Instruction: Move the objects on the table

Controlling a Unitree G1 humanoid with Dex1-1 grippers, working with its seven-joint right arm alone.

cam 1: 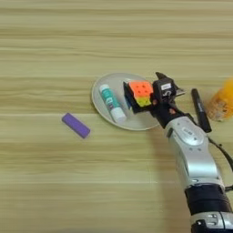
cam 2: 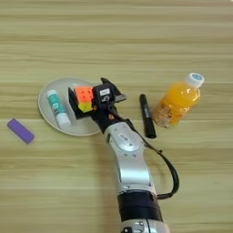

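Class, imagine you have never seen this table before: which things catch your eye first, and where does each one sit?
First comes the multicoloured puzzle cube, its orange and yellow faces showing, at the right gripper over the round pale grey plate, which also holds a white-and-teal glue stick. Next is the orange juice bottle lying on the right, with a black marker between it and the arm. A small purple block lies alone left of the plate.

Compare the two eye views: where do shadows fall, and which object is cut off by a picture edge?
Left eye view: the orange bottle is cut by the right edge; a soft shadow lies left of the silver forearm. Right eye view: the bottle shows whole, while the purple block sits near the left edge; the plate casts only a faint shadow.
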